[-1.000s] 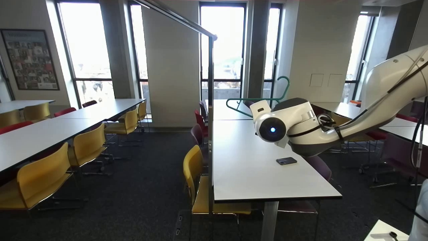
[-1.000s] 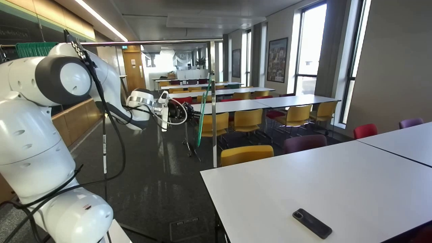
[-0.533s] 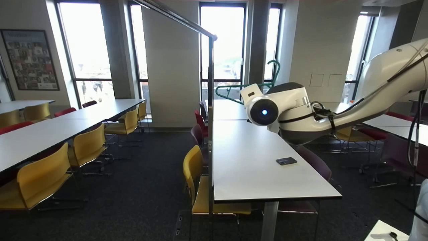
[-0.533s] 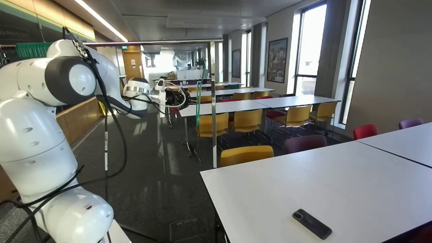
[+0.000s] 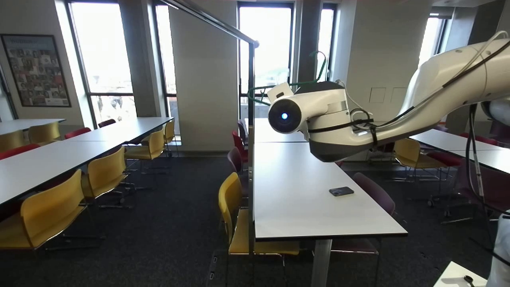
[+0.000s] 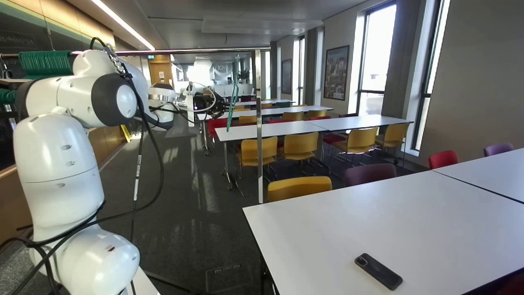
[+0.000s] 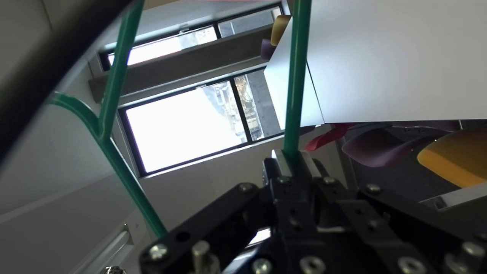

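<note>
Pinching the green hanger (image 7: 298, 76) by one thin bar, your gripper (image 7: 292, 160) holds it near the metal post (image 6: 259, 143); a sideways drift could snag it there and twist it loose.

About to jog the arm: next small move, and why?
Probably a small, slow lift of the hanger: the wrist view shows the jaws shut on it, and in both exterior views its hook appears lower than the rail. I can't tell their gap in depth, so I'd check that before moving sideways.
</note>
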Controlling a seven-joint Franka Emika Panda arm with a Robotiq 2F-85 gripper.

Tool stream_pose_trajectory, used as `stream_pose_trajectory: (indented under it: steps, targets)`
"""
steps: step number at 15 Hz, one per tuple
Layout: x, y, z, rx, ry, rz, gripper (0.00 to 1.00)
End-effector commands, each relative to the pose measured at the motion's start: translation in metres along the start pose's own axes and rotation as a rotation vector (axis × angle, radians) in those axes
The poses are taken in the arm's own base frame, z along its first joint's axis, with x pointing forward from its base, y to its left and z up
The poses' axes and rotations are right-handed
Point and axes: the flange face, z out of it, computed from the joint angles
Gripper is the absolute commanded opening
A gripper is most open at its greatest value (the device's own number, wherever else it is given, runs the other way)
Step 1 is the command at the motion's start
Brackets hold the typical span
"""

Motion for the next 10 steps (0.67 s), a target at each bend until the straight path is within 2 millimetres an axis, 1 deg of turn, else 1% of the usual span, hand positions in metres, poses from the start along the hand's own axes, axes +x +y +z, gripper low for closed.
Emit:
stream_pose_trajectory:
  steps: [1, 5, 6, 10]
  targets:
    - [0.030, 0.021, -0.014, -0.049, -0.032, -0.026, 0.03]
    - [0.047, 0.027, -0.025, -0.091, -0.042, -0.025, 0.03]
    - [0.036, 0.017, -0.022, -0.059, -0.021, -0.015, 0.10]
    - [0.044, 0.015, -0.023, -0.064, -0.027, -0.009, 0.10]
